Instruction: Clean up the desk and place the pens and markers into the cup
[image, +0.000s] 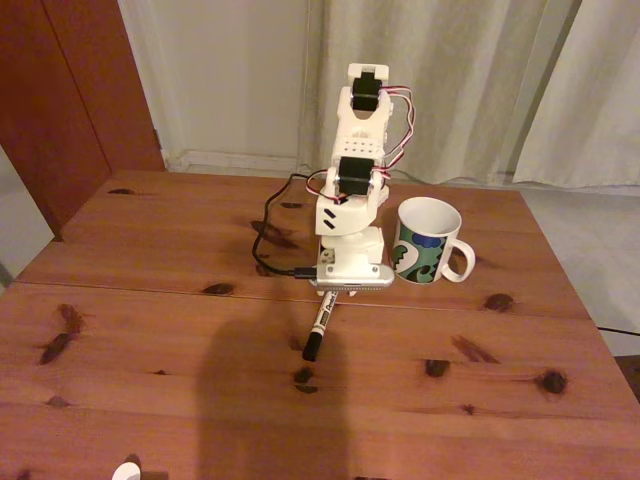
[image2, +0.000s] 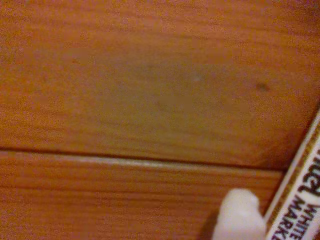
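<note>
The marker (image: 318, 325) lies flat on the desk (image: 150, 330), left of and nearer the camera than the cup (image: 428, 242), black cap toward the camera. The folded arm's gripper (image: 335, 290) sits low over its far end; in the wrist view a white fingertip (image2: 240, 215) lies just beside the barrel (image2: 300, 195), and the gripper is part open, but its grasp cannot be told.

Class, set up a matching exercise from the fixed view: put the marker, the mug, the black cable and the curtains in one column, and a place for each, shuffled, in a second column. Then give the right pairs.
Things:
1. marker
2. mug
3. black cable
4. curtains

Places:
A. hanging behind the desk
B. to the right of the arm's base
C. in front of the arm's base, crossing the plank seam
D. to the left of the arm's base

Pairs: 1-C, 2-B, 3-D, 4-A
</note>
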